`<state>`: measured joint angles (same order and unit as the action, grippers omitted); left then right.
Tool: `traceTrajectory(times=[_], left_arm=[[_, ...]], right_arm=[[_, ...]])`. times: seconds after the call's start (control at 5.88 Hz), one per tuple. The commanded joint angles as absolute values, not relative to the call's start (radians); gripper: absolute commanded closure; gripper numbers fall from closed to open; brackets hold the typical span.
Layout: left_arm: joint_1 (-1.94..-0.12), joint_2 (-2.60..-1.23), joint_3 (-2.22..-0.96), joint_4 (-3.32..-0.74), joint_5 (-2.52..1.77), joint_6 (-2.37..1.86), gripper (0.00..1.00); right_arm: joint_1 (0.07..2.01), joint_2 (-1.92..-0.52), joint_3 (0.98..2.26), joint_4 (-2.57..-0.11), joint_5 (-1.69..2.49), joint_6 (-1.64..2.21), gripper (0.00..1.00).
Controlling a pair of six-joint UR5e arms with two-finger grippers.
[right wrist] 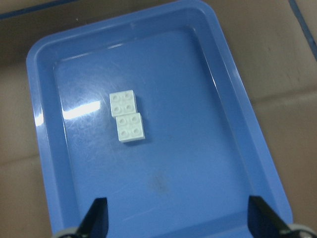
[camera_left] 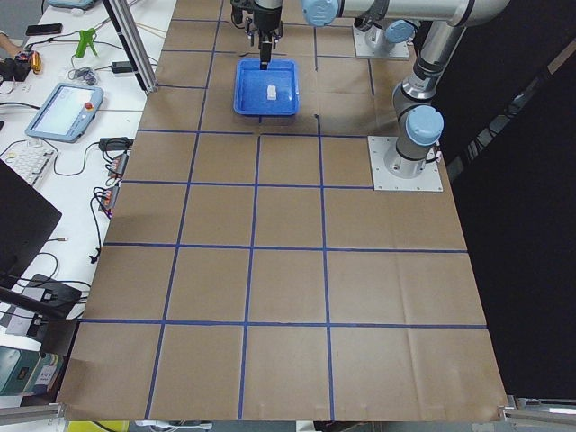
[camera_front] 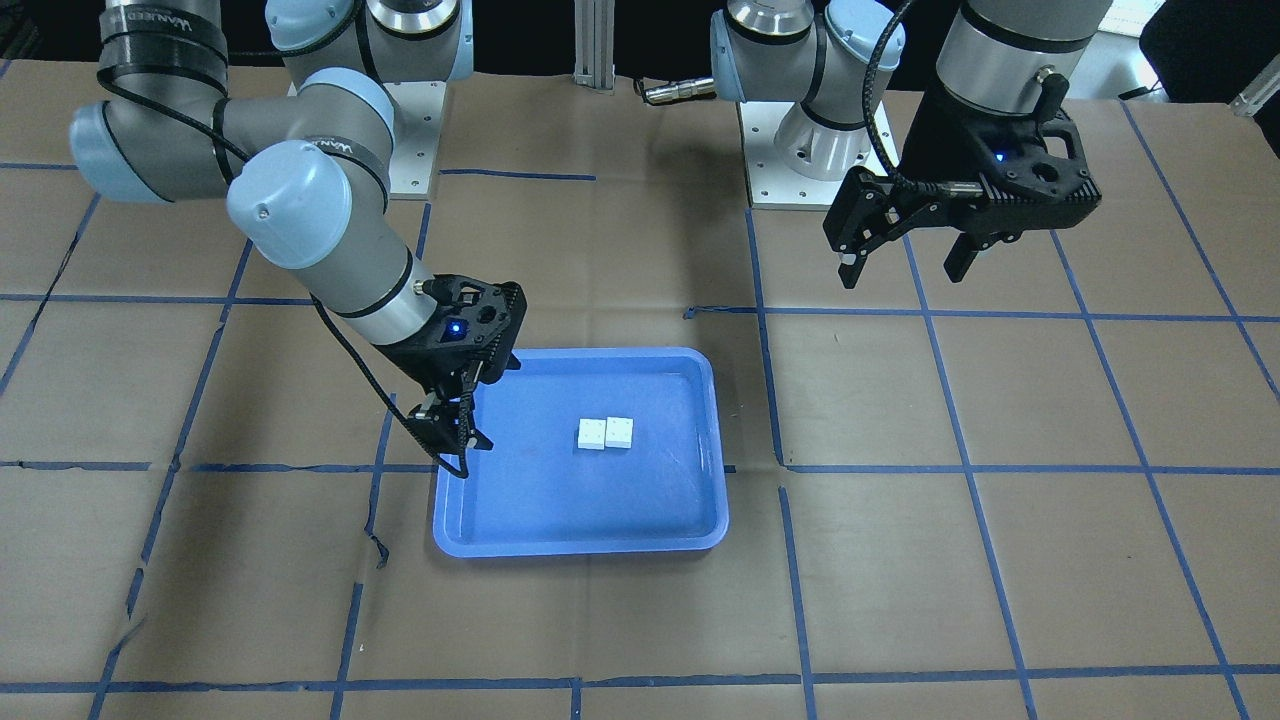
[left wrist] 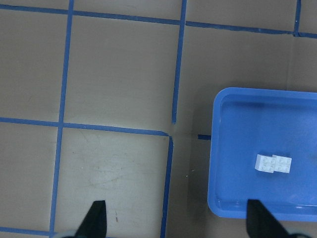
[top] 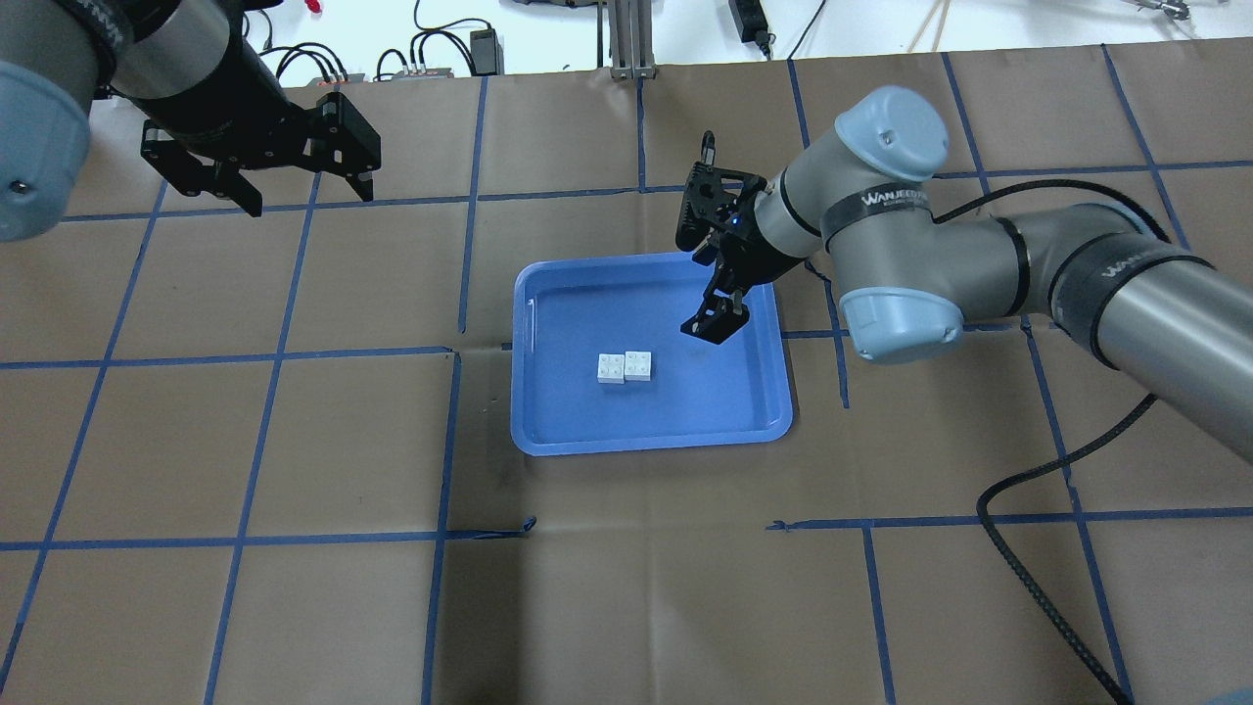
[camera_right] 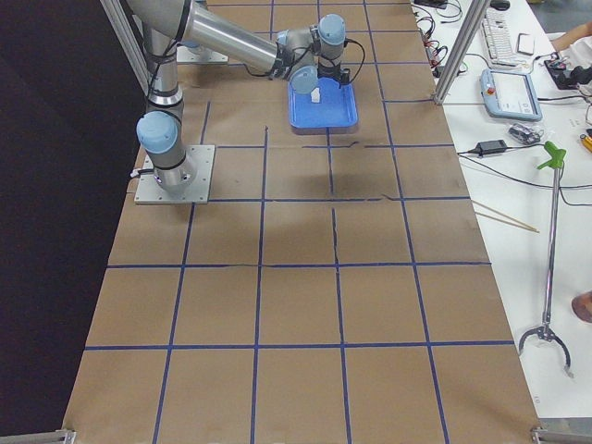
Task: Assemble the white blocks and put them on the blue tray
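While your white blocks [top: 625, 367] lie studs up, touching side by side, near the middle of the blue tray [top: 685, 416], your right claw [top: 717, 321] hangs over the tray's end, spread wide and empty. Your left claw [top: 311, 201] gapes wide above the desk [top: 294, 441], well apart.

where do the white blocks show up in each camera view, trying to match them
exterior front-facing: white blocks just below picture centre, mid-tray
overhead exterior: white blocks at picture centre, mid-tray
exterior left: white blocks a speck near the top
exterior right: white blocks a speck near the top
left wrist: white blocks lower right
right wrist: white blocks left of centre
shared landmark: the blue tray they lie in
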<state>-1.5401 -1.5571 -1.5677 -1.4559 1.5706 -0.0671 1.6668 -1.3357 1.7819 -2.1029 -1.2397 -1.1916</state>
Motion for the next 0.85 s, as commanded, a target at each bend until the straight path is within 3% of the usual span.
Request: traceTrajectory(times=[0.0, 0.34, 0.68], left_arm=[[-1.540, -1.557, -1.568, -1.457, 1.571, -0.066, 0.01], [-1.542, -1.557, -1.568, -1.457, 1.571, -0.067, 0.01], [-1.542, -1.557, -1.569, -1.459, 1.571, -0.066, 0.01]], right_arm=[[1.590, -1.376, 1.647, -1.850, -1.322, -1.166, 0.00], [1.476, -1.391, 1.502, -1.714, -1.429, -1.000, 0.00], [1.473, -1.423, 1.427, -1.675, -1.549, -0.410, 0.00]])
